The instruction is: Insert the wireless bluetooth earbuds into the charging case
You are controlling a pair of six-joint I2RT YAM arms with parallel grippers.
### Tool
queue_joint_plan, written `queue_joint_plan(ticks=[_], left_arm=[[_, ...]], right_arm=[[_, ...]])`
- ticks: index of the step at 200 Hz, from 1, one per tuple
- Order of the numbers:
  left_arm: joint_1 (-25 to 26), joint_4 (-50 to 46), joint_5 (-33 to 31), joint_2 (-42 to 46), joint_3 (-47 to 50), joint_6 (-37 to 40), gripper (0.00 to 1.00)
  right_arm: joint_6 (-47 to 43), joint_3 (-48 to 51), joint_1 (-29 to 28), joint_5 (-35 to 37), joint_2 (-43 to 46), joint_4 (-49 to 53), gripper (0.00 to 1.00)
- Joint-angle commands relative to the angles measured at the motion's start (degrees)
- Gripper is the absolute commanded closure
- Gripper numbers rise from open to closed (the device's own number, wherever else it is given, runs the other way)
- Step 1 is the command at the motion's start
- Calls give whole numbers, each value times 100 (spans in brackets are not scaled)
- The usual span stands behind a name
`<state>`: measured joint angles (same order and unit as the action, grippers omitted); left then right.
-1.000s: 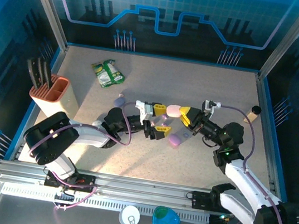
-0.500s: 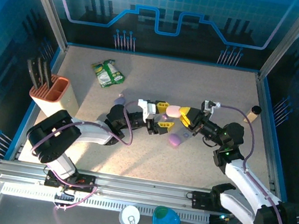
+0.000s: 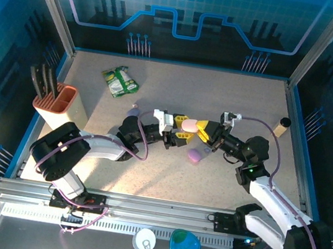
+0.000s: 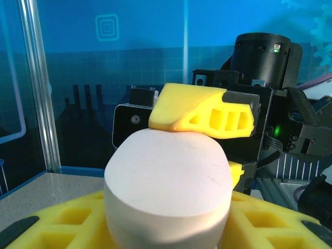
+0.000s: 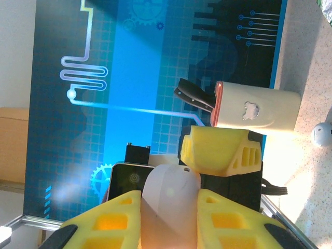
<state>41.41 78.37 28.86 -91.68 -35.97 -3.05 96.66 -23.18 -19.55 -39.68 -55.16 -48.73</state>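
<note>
Both arms reached over the mid-worktop [image 3: 239,98], hands nose to nose. The right hand [image 3: 199,127] pinched the pink charging case [image 3: 189,124] up off the surface. The left hand [image 3: 181,128] had its fingers [image 4: 62,228] flanking it, couldn't tell if gripping. The earbuds were too tiny to pick out.

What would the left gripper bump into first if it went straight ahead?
The left gripper would meet the pink charging case sitting between its fingers; just behind, the right gripper holds that case.
</note>
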Motion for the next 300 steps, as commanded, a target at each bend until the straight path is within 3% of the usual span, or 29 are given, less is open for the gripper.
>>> queue_joint_plan(ticks=[1, 38, 79, 104, 178, 217, 272, 300], left_arm=[[23, 192, 254, -34, -196, -78, 53], [31, 196, 218, -46, -225, -145, 51], [28, 196, 237, -104, -262, -174, 58], [30, 196, 232, -131, -244, -150, 51], [29, 196, 223, -201, -253, -131, 51], [34, 196, 250, -186, -271, -158, 58], [28, 197, 215, -131, -253, -148, 49], [30, 197, 235, -149, -253, -176, 55]], right_arm=[[28, 94, -58, 56, -13, -249, 85], [39, 112, -66, 121, -4, -251, 86], [59, 107, -66, 143, -4, -242, 86], [162, 104, -66, 154, -34, -392, 86], [235, 142, -56, 179, -57, -587, 86], [180, 182, -55, 181, -48, -464, 86], [93, 173, -58, 162, -57, -366, 86], [72, 191, -58, 168, -74, -365, 86]])
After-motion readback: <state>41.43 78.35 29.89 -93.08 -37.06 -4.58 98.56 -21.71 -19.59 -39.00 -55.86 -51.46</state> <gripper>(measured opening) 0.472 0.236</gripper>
